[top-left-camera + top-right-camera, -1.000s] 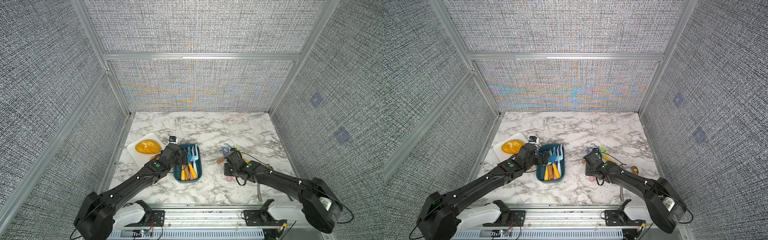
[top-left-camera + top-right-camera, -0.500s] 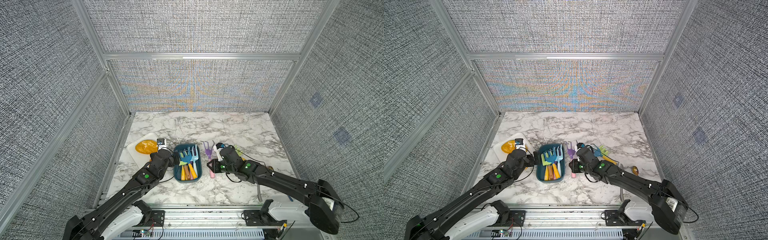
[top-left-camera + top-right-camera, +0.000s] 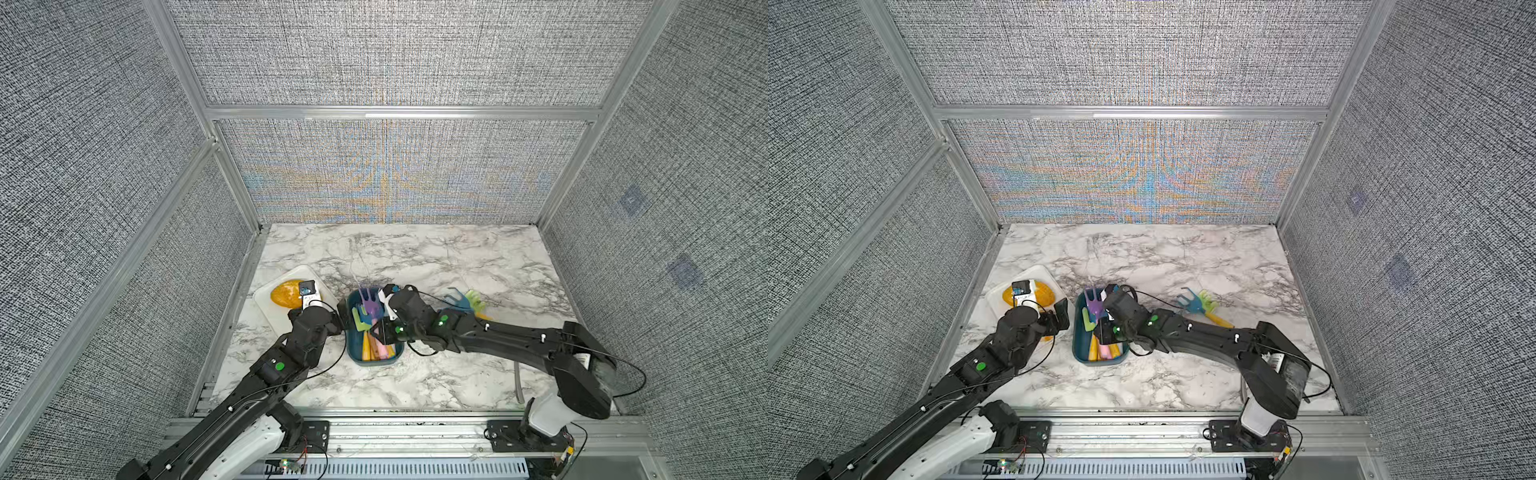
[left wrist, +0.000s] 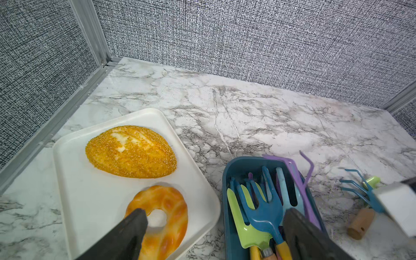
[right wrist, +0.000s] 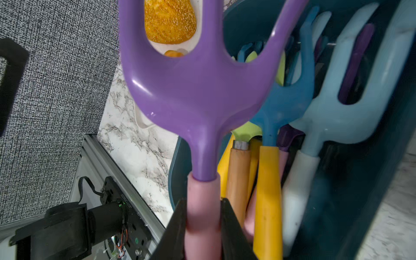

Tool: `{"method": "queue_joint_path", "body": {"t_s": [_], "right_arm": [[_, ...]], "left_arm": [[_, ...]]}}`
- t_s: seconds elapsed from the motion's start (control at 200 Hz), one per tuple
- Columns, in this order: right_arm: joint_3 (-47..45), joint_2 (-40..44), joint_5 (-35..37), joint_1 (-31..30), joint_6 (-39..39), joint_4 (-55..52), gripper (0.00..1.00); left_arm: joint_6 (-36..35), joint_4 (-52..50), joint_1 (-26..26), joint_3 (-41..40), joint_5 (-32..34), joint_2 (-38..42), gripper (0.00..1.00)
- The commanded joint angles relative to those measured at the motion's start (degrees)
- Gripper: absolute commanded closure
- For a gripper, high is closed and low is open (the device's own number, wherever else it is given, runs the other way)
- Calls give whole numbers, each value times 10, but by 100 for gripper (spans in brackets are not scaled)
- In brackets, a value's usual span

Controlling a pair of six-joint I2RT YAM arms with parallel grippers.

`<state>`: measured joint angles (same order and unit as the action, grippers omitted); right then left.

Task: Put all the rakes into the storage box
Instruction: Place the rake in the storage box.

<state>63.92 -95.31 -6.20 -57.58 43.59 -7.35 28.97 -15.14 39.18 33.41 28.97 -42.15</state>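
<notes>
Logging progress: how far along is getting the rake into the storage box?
Done: several garden tools lie in the storage box. In hand: the right gripper is shut on the purple rake, by its pink handle, over the box. Left: lower and release it. The left gripper is open, empty; a blue rake and green rake lie on the table.

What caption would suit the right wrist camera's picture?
Right gripper clamps the pink handle of a purple plastic rake over the dark teal plastic storage box holding other garden tools.

Storage box (image 3: 376, 361) crowded with toy garden tools (image 4: 265, 211); white tray (image 3: 274, 318) just beside it; far counter (image 3: 415, 253) open.
</notes>
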Motion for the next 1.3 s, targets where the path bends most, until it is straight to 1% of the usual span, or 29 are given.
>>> {"method": "queue_joint_path", "body": {"t_s": [0.0, 0.23, 0.405, 0.42, 0.485, 0.731, 0.781, 0.916, 0.996, 1.116, 1.151, 1.226, 1.246, 1.291], "right_arm": [[17, -20, 10, -6, 18, -3, 100], [3, -36, 57, -17, 88, 24, 100], [32, -63, 103, -37, 122, -7, 100], [34, -66, 105, -38, 139, -9, 100], [41, -77, 110, -42, 154, -8, 100], [59, -112, 114, -42, 181, -6, 100], [61, -115, 115, -42, 182, -4, 95], [61, -120, 114, -38, 185, -1, 91], [61, -121, 110, -35, 184, 5, 84], [55, -114, 103, -33, 178, 15, 70], [53, -109, 104, -33, 174, 17, 62], [46, -92, 110, -33, 167, 19, 61], [44, -86, 113, -34, 166, 19, 58], [38, -72, 117, -32, 160, 20, 56]], "left_arm": [[2, -12, 0, -3, 10, 10, 1], [2, -14, -1, -11, 19, 38, 1], [3, -13, -1, -12, 19, 42, 1], [3, -13, -1, -12, 18, 42, 1], [3, -13, -1, -12, 16, 41, 1], [4, -14, -1, -12, 14, 43, 1], [4, -14, -1, -12, 13, 44, 1], [4, -14, -1, -13, 11, 45, 1], [4, -13, -1, -13, 12, 45, 1], [4, -12, -1, -13, 10, 42, 1], [3, -11, -1, -12, 9, 41, 1], [2, -10, -1, -12, 6, 38, 1], [1, -10, -1, -12, 6, 38, 1], [1, -9, -1, -12, 4, 35, 1]]}}
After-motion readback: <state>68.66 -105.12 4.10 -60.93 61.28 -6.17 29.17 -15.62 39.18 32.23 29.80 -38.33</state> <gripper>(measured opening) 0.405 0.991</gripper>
